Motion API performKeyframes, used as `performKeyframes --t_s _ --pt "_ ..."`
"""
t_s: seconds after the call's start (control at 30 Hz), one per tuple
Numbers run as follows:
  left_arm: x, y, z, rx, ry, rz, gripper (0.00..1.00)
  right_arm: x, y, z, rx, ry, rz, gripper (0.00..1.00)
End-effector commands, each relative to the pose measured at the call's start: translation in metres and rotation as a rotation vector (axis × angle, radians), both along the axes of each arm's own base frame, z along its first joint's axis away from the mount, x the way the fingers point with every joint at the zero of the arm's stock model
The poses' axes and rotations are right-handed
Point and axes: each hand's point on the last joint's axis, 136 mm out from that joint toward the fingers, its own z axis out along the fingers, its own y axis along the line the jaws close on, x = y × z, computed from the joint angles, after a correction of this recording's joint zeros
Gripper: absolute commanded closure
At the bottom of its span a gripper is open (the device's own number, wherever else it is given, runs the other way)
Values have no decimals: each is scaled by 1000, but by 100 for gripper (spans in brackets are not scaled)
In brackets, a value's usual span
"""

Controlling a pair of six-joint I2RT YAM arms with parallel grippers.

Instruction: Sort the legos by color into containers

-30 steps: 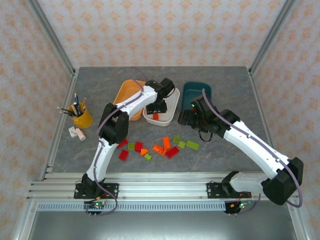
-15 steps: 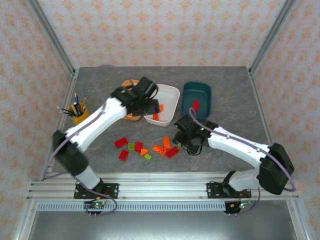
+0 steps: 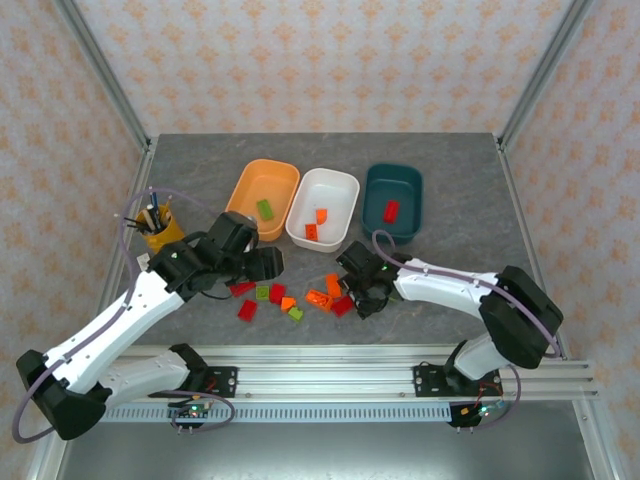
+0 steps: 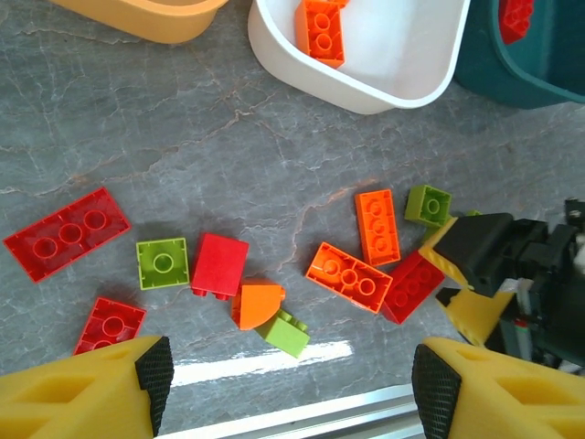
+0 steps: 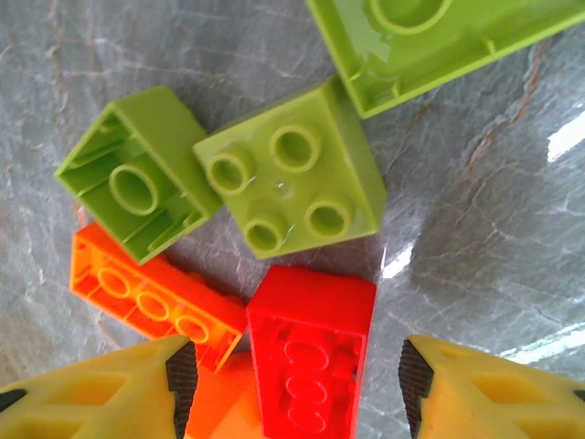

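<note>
Both arms (image 3: pixel 120 320) are now off the tubs (image 3: pixel 335 195), over loose legos (image 3: pixel 318 297). Left pincer (image 4: pixel 292 375) apart, empty; right pincer (image 5: pixel 292 380) apart astride red brick (image 5: pixel 311 320), worktop (image 3: pixel 200 160) front edge close.

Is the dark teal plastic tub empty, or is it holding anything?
Not empty: the dark teal plastic tub holds one small red plastic brick, seen lying on its floor in the top view.

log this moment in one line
left tool: open, over loose legos | right tool: open, astride red lego | orange tub: green lego

Clustered legos (image 3: pixel 247 310); bare table (image 3: pixel 472 205) far right
</note>
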Motion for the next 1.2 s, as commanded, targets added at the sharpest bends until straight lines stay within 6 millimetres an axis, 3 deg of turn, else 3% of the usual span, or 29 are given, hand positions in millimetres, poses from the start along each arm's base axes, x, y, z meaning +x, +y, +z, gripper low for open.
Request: performKeyframes --t_s 0.0,0.2,0.37,0.57,0.63,0.73,0.87,0.93,1.03,1.17 --pt "-6 2 0 -12 5 7 27 0 -4 -10 -12 9 -74 41" --pt "-7 4 -2 -13 9 18 27 -1 -1 -20 -16 43 -86 51" --pt "-6 4 -3 -16 7 28 27 0 3 -24 -16 62 -102 53" --pt "-4 4 -3 -24 2 41 28 5 0 -16 -53 46 -91 72" --pt "-3 2 -2 -32 -1 39 28 13 -5 4 -95 -14 -58 76" --pt "-1 -4 3 -54 -15 30 28 34 -23 56 -196 -150 3 78" --pt "8 -16 14 -82 -39 13 28 68 -66 124 -340 -322 70 79" --pt "14 -22 20 -89 -49 7 28 86 -85 147 -407 -389 123 79" --pt "25 -30 30 -100 -69 9 28 119 -107 172 -509 -475 251 79" --pt "38 -39 38 -104 -83 17 28 166 -109 171 -553 -538 483 79"
